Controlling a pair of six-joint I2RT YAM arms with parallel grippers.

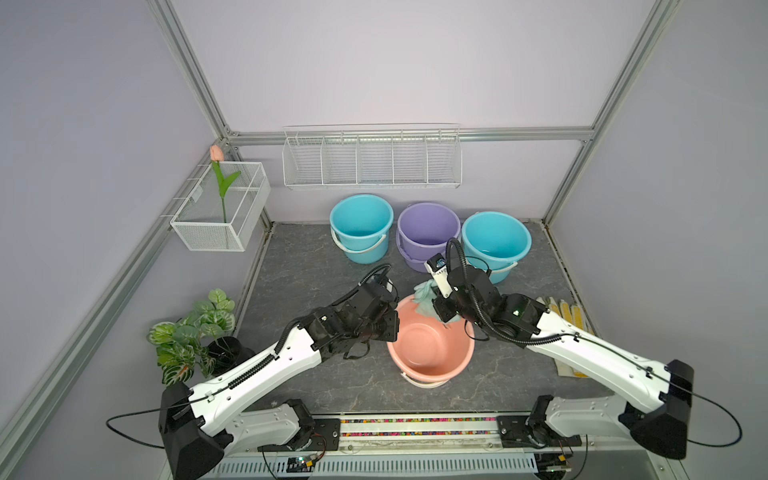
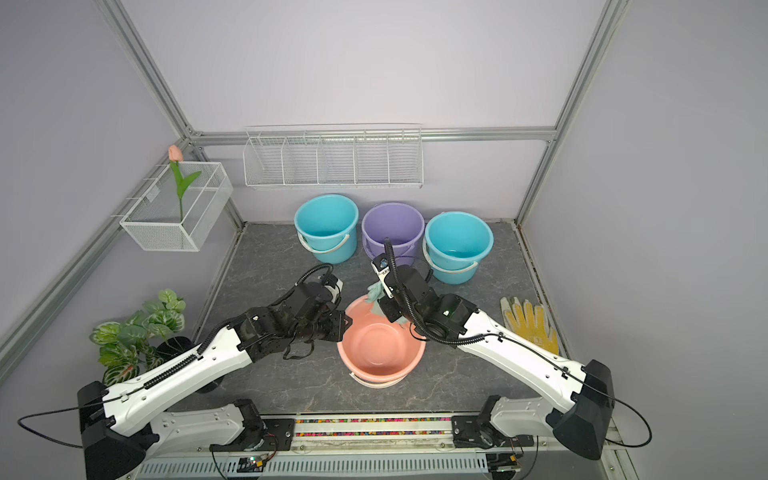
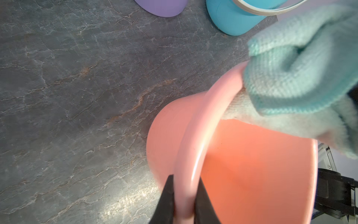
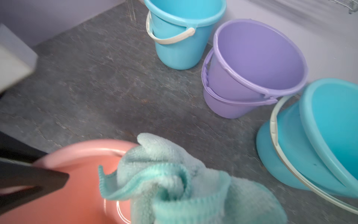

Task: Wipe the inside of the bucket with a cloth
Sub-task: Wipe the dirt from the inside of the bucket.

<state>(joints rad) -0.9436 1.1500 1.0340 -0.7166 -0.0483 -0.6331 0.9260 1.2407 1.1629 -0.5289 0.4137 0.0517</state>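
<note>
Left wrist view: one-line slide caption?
The left pincer clamps the rim of the pink bucket; the mint cloth lies across that rim farther along.

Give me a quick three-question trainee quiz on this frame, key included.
1. True or false: the cloth lies flat on the pink bucket's floor.
2. Multiple choice: the left gripper is shut on A) the cloth, B) the bucket's rim, C) nothing.
3. Short answer: which item in view is yellow and white?

Key
1. False: it is bunched at the far rim, held by the right gripper.
2. B.
3. The glove.
</note>
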